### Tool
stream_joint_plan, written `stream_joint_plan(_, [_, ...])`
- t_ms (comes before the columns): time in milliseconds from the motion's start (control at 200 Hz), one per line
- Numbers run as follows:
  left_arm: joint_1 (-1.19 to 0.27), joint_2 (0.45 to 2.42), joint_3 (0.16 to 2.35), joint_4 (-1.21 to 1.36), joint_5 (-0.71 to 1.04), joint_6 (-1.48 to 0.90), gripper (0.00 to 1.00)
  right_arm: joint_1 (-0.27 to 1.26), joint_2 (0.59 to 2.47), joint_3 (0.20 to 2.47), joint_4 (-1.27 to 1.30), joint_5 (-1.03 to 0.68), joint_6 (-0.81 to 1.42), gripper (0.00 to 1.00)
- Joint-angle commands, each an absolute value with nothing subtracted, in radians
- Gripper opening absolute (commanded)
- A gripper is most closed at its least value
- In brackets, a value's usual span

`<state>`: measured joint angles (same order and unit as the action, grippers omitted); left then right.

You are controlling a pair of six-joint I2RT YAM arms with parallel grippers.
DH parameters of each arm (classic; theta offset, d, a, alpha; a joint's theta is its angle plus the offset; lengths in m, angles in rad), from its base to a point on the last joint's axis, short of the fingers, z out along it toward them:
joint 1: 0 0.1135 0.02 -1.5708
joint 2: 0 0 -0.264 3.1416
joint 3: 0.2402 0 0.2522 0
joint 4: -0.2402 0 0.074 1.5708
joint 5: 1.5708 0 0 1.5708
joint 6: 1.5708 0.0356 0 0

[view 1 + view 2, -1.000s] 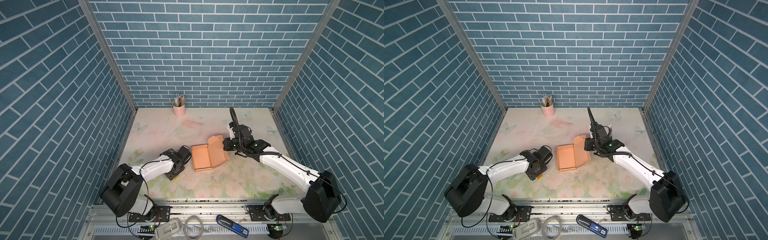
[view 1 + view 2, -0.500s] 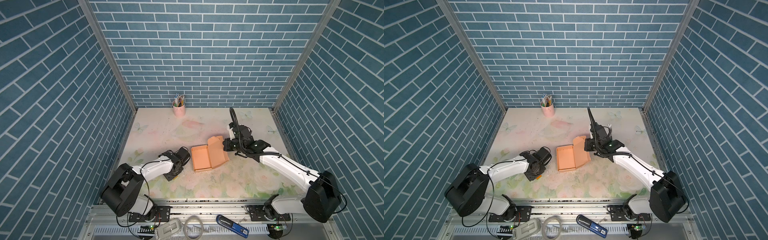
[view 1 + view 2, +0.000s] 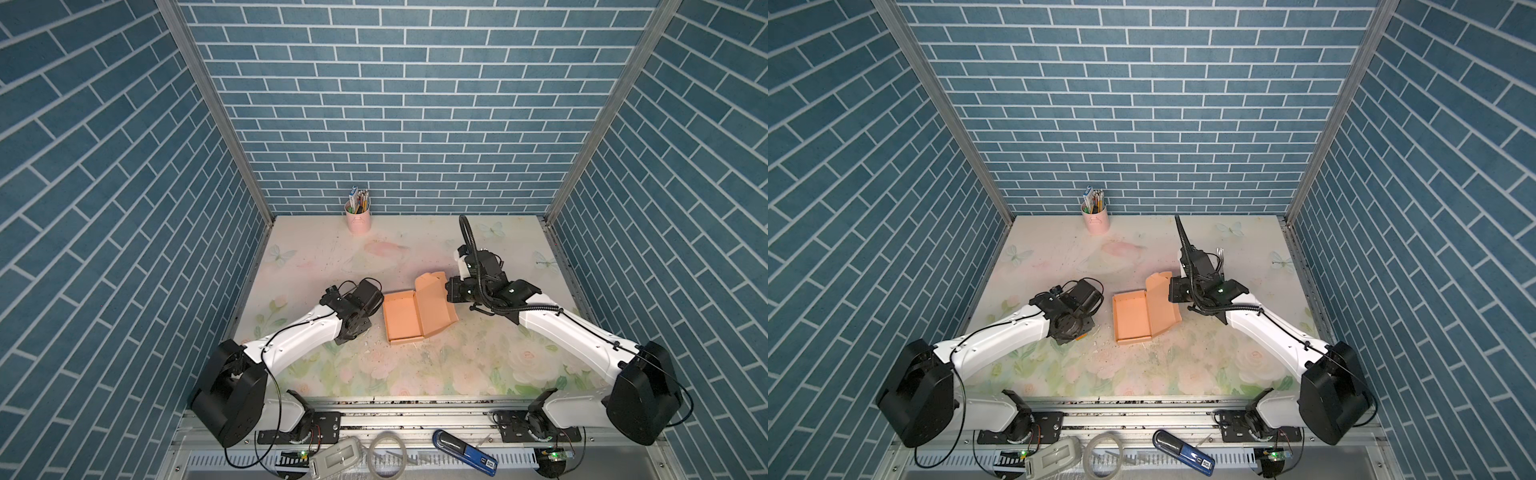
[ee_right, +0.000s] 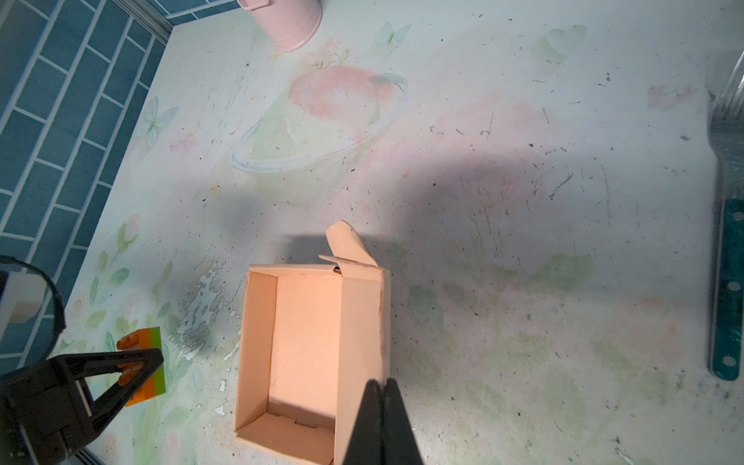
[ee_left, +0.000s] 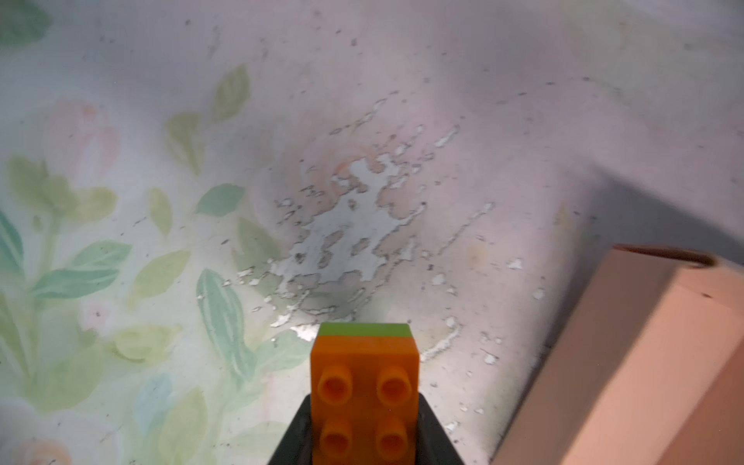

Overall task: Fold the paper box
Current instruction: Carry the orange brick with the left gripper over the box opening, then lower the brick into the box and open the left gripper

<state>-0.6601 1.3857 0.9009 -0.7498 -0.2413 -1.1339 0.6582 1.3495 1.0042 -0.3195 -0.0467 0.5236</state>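
Both arms (image 3: 299, 336) have white links, black joints and black cables.

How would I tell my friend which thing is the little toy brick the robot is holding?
Find the flowery table, then the peach paper box near its middle. To the box's left in both top views, the left end effector pinches a small toy brick. Unlike the plain box, it is bright orange with four round studs and a lime-green layer.

Matt cardboard paper box (image 4: 306, 342), glossy plastic brick (image 5: 364, 386)
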Motion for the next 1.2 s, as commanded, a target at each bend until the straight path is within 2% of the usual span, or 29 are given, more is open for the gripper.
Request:
stream_joint_plan(0, [-0.699,1.443,0.978,-0.767,-0.212,-1.026,0.27,0.655,1.363,0.994,-0.298,-0.053,0.515,0.03])
stream_joint_plan(270, [-0.799,1.61,1.147,-0.74,-0.157,-0.987,0.27,0.655,1.368,0.992,-0.297,-0.053,0.515,0.03])
stream_joint_plan(705, [-0.834,1.828,1.278,-0.704,-0.1,-0.943,0.27,0.655,1.373,0.983,-0.288,-0.057,0.512,0.03])
stream_joint_plan(980, [-0.834,1.874,1.299,-0.682,-0.125,-0.931,0.29,0.655,1.377,0.977,-0.288,-0.062,0.512,0.03])
stream_joint_plan(1195, [-0.831,1.877,1.3,-0.682,-0.144,-0.912,0.34,0.655,1.382,0.975,-0.284,-0.063,0.516,0.03])
